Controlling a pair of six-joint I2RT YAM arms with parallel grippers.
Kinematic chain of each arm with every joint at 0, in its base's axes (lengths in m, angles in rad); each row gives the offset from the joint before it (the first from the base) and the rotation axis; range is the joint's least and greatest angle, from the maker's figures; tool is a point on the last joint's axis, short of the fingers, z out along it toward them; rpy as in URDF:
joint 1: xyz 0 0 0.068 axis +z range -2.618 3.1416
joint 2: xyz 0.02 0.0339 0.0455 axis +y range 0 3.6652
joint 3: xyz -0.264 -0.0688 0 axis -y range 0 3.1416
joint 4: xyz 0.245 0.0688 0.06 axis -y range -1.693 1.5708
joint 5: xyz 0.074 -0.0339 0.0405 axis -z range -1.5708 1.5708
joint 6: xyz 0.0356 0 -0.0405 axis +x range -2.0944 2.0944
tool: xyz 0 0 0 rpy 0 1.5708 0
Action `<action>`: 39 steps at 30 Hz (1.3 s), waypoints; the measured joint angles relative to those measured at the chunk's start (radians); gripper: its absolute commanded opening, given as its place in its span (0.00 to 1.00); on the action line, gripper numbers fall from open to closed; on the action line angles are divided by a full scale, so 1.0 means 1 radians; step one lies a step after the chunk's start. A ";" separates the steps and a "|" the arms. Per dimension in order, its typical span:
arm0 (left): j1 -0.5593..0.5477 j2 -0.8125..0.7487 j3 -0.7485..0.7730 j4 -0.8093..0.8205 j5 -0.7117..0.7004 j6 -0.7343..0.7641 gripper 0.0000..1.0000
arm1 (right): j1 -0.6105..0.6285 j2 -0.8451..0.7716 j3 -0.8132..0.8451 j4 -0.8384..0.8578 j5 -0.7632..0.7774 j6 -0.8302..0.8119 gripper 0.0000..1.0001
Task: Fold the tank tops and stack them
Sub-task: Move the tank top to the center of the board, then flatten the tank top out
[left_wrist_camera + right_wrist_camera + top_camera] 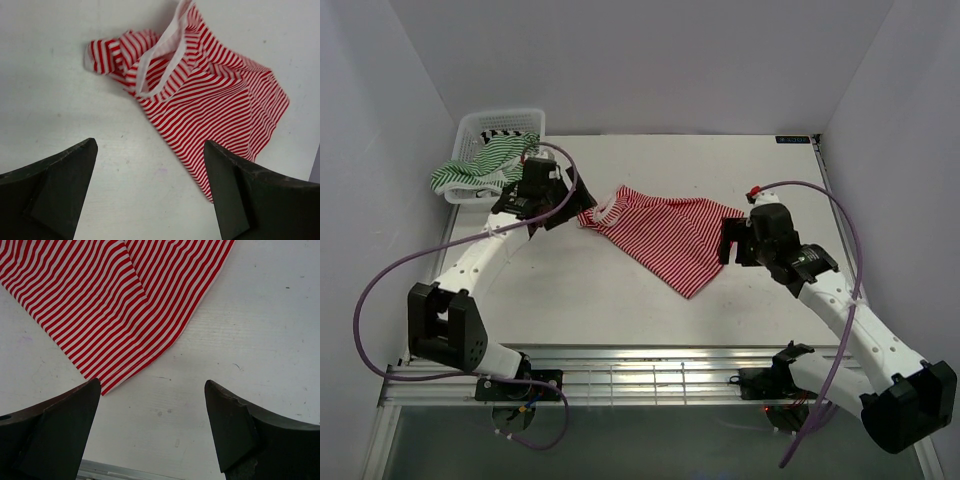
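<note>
The red-and-white tank top [665, 232] lies crumpled on the table's middle. It also shows in the left wrist view [210, 95], with its white-trimmed neckline bunched, and in the right wrist view [115, 295]. The green-and-white tank top [480, 165] hangs over the basket's left rim. The black-and-white tank top [510, 130] lies inside the basket, mostly hidden. My left gripper [150, 192] is open and empty above bare table at the red top's left end. My right gripper [152, 427] is open and empty just off the red top's right corner.
The white mesh basket [500, 117] stands at the table's back left corner. The white table [620, 300] ends in a metal rail along the front edge [650, 375]. Walls close in the back and both sides.
</note>
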 measured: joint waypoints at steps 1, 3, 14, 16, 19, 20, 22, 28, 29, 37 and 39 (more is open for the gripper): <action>0.001 0.022 0.047 0.003 0.011 0.025 0.98 | 0.000 0.019 0.002 0.004 0.003 0.003 0.90; 0.000 0.097 0.149 0.019 0.048 0.083 0.98 | -0.001 0.066 0.014 0.006 0.016 0.016 0.90; -0.004 0.734 0.747 -0.006 0.217 0.379 0.98 | -0.115 0.278 0.123 0.039 0.029 0.031 0.90; -0.005 0.844 0.869 -0.027 0.236 0.414 0.98 | -0.155 0.302 0.130 0.054 0.009 0.027 0.90; -0.005 0.963 0.988 -0.050 0.251 0.454 0.98 | -0.202 0.335 0.135 0.074 -0.012 0.018 0.90; -0.005 0.991 1.013 -0.061 0.255 0.466 0.98 | -0.211 0.349 0.138 0.077 -0.018 0.015 0.90; -0.005 1.028 1.035 -0.071 0.261 0.483 0.93 | -0.224 0.373 0.142 0.091 -0.033 0.008 0.90; -0.005 1.059 1.041 -0.080 0.262 0.502 0.71 | -0.255 0.454 0.168 0.130 -0.076 -0.004 0.90; -0.005 1.063 1.044 -0.079 0.264 0.503 0.64 | -0.258 0.468 0.172 0.134 -0.083 -0.005 0.90; -0.005 1.066 1.033 -0.062 0.335 0.526 0.19 | -0.288 0.580 0.214 0.159 -0.107 -0.006 0.91; -0.005 1.066 1.022 -0.061 0.345 0.532 0.00 | -0.296 0.604 0.224 0.167 -0.111 -0.006 0.93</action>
